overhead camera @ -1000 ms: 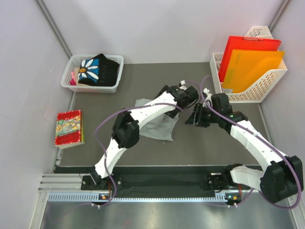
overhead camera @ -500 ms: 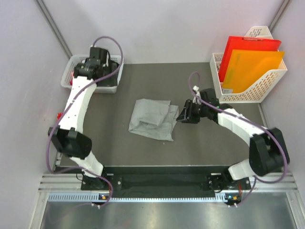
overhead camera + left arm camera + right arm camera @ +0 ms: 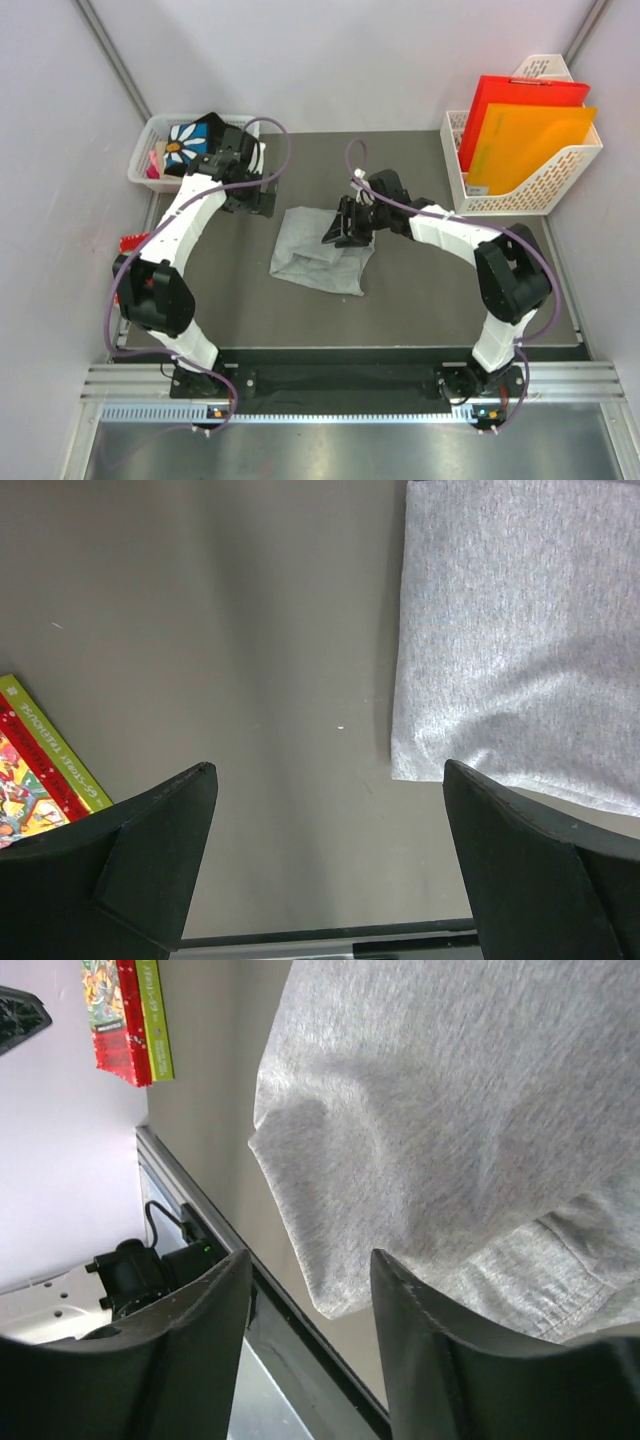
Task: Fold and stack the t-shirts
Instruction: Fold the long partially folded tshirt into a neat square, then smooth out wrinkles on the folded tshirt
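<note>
The light heather-grey t-shirt (image 3: 315, 255) lies folded in the middle of the dark table. It also shows in the left wrist view (image 3: 520, 630) and the right wrist view (image 3: 450, 1110). The black t-shirt with the white daisy (image 3: 188, 145) sits bunched in the white basket (image 3: 140, 172) at the back left. My left gripper (image 3: 257, 204) (image 3: 328, 770) is open and empty, over bare table just left of the grey shirt. My right gripper (image 3: 339, 231) (image 3: 312, 1255) is open and empty, hovering over the grey shirt's right part.
A red patterned packet (image 3: 128, 244) (image 3: 30, 770) (image 3: 125, 1020) lies at the left table edge, mostly hidden by my left arm in the top view. A white file rack with red and orange folders (image 3: 520, 150) stands at the back right.
My left arm swung from over the grey shirt to the basket, then came back down to beside the shirt's left edge. My right gripper moved left onto the shirt.
</note>
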`<state>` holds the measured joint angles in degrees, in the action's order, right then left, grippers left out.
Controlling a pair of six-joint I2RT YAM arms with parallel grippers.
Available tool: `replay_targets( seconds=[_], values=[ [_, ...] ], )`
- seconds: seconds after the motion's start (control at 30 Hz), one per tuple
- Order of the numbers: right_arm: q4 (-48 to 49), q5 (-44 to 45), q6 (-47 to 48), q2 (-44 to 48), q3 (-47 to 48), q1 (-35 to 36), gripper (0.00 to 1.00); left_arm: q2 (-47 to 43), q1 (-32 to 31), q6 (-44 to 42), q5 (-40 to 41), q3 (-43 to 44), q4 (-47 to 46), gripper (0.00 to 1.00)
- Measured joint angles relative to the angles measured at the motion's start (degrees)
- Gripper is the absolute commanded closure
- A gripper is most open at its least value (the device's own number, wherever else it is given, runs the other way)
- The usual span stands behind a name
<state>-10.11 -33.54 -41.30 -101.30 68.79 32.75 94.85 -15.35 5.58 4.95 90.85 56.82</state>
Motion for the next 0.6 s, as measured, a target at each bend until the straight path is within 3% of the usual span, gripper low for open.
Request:
replay_targets(
  seconds=[0.13, 0.6],
  values=[
    [-0.87, 0.07, 0.09, -0.02, -0.22, 0.17, 0.40, -0.09, 0.11, -1.18, 0.20, -0.07, -0.33, 0.01],
    [-3.08, 1.86, 0.28, 4.46, -4.68, 0.20, 0.39, -0.63, 0.11, -2.56, 0.22, -2.01, -0.92, 0.01]
  ],
)
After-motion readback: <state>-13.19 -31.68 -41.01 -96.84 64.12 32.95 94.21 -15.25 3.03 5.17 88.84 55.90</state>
